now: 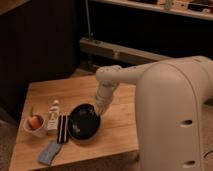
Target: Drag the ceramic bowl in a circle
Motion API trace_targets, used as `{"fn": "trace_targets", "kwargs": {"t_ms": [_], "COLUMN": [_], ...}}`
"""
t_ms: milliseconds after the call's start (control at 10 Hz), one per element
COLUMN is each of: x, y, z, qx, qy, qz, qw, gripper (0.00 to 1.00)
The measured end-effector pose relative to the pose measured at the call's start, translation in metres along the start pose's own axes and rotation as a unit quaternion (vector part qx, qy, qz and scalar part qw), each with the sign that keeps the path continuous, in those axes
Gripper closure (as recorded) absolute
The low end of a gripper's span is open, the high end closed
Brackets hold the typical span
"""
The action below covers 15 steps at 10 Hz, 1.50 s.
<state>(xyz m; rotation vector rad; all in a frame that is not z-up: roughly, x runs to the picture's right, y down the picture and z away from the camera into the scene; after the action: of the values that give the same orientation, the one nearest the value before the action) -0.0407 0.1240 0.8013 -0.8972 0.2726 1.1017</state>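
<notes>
Right at the front edge lies a soft blue cloth [49, 152], crumpled. Behind it, a small white cup [33, 125] with something orange inside, a white tube [53, 111], and a flat dark bar [62, 129]. Now the ceramic bowl [82, 122]: glossy black, round and shallow, front-centre, seen against the pale wooden counter [120, 135], just beside that bar. Whether they touch, I can't say.

The tool [99, 112] is down at the bowl's right rim, on the end of a smooth white arm [112, 82]. I can't tell whether it is clamped on the rim or merely pressing.

Nor can I tell whether the bowl is being dragged, carried or neither just now. How much of the circle is traced, nothing here shows.

Farther back there's a dull metal rail [120, 50] in the dark.
</notes>
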Motion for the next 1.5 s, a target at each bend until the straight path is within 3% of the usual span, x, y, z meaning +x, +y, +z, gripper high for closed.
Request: {"fn": "trace_targets", "kwargs": {"t_ms": [200,400,800,1200,1500], "x": [-0.015,-0.032,-0.060,-0.036,-0.001], "y": [0.002,-0.012,-0.066,-0.113,-0.150], "z": [0.008,0.016,0.025,0.035,0.034], "qx": [-0.003,-0.005,0.007,0.021,0.036], "qy": [0.004,0.008,0.022,0.041,0.054], "qz": [0.002,0.020,0.077,0.129,0.159], "qw": [1.0000,0.9998,0.9968,0.9905,0.9851], "gripper": [0.86,0.86,0.86,0.86,0.86]}}
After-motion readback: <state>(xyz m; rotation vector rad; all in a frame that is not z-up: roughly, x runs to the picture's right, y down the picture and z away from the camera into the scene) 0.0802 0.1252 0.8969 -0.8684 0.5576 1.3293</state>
